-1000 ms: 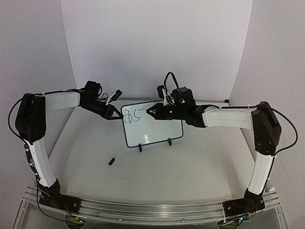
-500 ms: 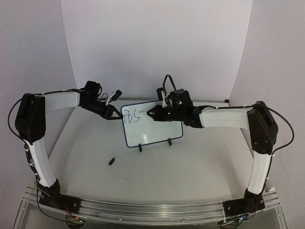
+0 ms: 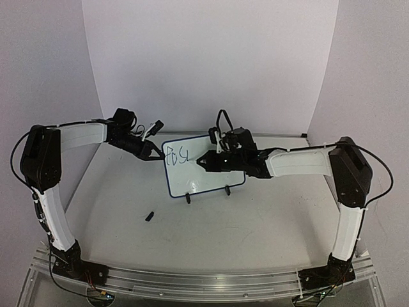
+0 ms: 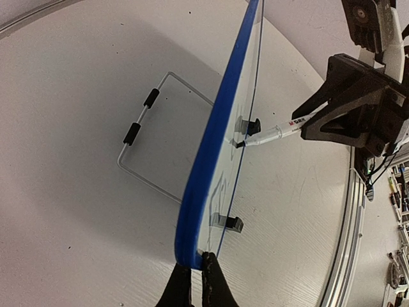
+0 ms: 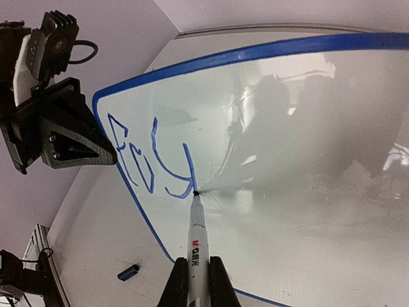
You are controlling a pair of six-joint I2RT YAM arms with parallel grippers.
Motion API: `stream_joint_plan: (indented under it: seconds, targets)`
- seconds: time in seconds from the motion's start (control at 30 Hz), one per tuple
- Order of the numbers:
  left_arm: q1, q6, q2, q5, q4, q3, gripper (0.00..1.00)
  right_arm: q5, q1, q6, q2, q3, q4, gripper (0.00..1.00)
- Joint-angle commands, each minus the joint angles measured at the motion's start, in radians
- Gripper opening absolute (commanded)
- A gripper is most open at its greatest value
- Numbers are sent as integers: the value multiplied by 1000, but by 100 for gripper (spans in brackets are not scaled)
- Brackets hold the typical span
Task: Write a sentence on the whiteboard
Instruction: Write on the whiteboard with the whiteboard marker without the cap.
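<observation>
Right wrist view, item one: right hand [image 5: 195,278], fingers pressing together on the barrel of a white marker [image 5: 196,240], whose nib is touching the whiteboard [image 5: 307,128] at the foot of the third stroke. Item two: left hand [image 4: 192,284], pinching the board's blue frame at its upper left corner, apparently steadying it. Governing relation: the board's long axis is running left to right across the surface [image 3: 255,217]. The unwritten stretch is lying to the right of the nib, on the right arm's own side, so that arm is sitting nearer the work. Item three: the whiteboard is standing near-upright on two black clip feet [image 3: 187,198] at mid-surface, showing a glossy white face, rounded corners and a thin dark-blue frame. Item four: the sentence [image 5: 150,163], showing only three blue characters in the top left corner, most of it judged not yet written.
</observation>
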Motion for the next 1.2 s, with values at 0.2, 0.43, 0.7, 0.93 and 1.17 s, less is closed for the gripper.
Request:
stream_joint_plan:
  seconds: [0.2,0.43,0.7,0.93,1.17]
  targets:
    - [-5,53,-47,-49,-14,20,0,-2,19,14,-66,-19,35,0]
    - [-5,54,-47,-49,-14,21,0,1,21,1,-101,14,52,0]
    - [-5,54,-47,-49,-15,20,0,36,21,-13,-56,73,51,0]
    - [-5,53,-47,-48,-13,20,0,63,21,-14,-24,98,44,0]
    - [-5,53,-49,-46,-14,22,0,81,22,-14,-4,107,31,0]
